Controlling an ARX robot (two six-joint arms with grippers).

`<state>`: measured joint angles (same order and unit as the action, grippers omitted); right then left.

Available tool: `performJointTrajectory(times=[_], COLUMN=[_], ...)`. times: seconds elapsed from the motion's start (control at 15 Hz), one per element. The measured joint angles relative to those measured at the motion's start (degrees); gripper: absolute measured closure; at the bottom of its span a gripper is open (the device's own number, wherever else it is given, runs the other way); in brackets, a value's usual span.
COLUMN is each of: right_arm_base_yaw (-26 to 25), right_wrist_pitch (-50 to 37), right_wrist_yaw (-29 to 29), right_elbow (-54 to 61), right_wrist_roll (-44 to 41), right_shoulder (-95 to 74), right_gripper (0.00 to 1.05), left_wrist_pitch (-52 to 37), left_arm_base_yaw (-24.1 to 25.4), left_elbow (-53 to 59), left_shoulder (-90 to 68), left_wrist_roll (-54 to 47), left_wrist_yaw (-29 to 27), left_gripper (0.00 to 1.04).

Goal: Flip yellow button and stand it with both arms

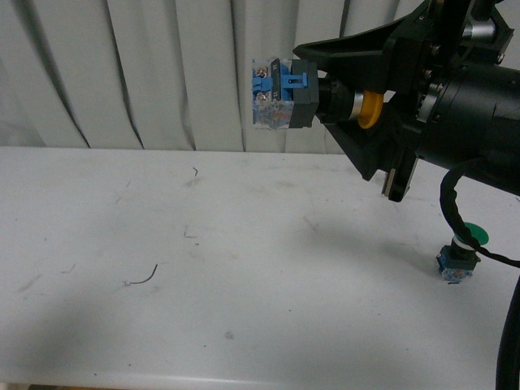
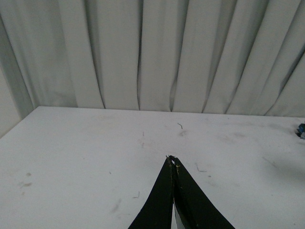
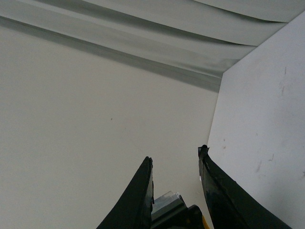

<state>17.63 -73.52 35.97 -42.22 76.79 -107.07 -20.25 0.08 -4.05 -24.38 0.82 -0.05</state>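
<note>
While the right gripper (image 1: pixel 313 88) hangs well above the table (image 1: pixel 203 268) in the front view, its jaws are clamped on the yellow button (image 1: pixel 276 96). The button lies sideways in the air. Its yellow cap sits deep between the jaws, toward the wrist, and its black collar is at the fingertips. Its blue base sticks out beyond the tips, in front of the pale curtain (image 1: pixel 122 73). One jaw runs above the button and the other below it. Under the right arm (image 1: pixel 479 106), a green button (image 1: pixel 465 252) stands on the table, apart from the jaws, with a black cable (image 1: pixel 455 199) hanging just beside it.

From the left wrist, the left gripper (image 2: pixel 172 161) has its jaws pressed together at the tips with nothing between them. Beyond the tips lie bare, scuffed table (image 2: pixel 95 157) and then curtain (image 2: pixel 157 52). A small blue object (image 2: pixel 302 130) is cut off at the frame edge, well to one side of the jaws and too little of it shows to identify.

From the right wrist, the right gripper (image 3: pixel 175 155) shows two dark jaws a narrow gap apart. The yellow button (image 3: pixel 169 207) is wedged between them near their roots, with only its dark body and a sliver of yellow visible. Past the tips are table surface (image 3: pixel 267 119) and folds of curtain (image 3: pixel 157 33).
</note>
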Motion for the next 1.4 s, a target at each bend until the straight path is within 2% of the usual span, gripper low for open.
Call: performJointTrajectory(times=[0.87, 1.0, 1.27, 1.33, 1.4], right_arm_base_yaw=[1.49, 1.49, 1.51, 1.49, 1.44], right_wrist_pitch=[0.00, 0.04, 0.13, 0.24, 0.24], right_wrist_yaw=[-0.59, -0.61, -1.29, -2.38, -4.42], right_elbow=[0.00, 0.00, 0.02, 0.02, -0.44], right_wrist_roll=[-1.88, -1.88, -2.95, -5.33, -8.83], right_shoulder=[0.31, 0.31, 0.35, 0.83, 1.90], right_gripper=[0.75, 0.75, 0.75, 0.75, 0.75], left_wrist_pitch=[10.27, 20.92, 20.26, 20.55, 20.48], left_arm_base_yaw=[-0.09, -0.09, -0.09, -0.09, -0.09], left_elbow=[3.54, 3.50, 3.50, 3.50, 3.50], left_shoulder=[14.56, 23.50, 23.87, 23.87, 23.87], left_wrist_roll=[0.00, 0.02, 0.00, 0.02, 0.00], left_wrist_yaw=[0.02, 0.02, 0.00, -0.02, 0.02], left_gripper=[1.03, 1.03, 1.03, 0.99, 0.88])
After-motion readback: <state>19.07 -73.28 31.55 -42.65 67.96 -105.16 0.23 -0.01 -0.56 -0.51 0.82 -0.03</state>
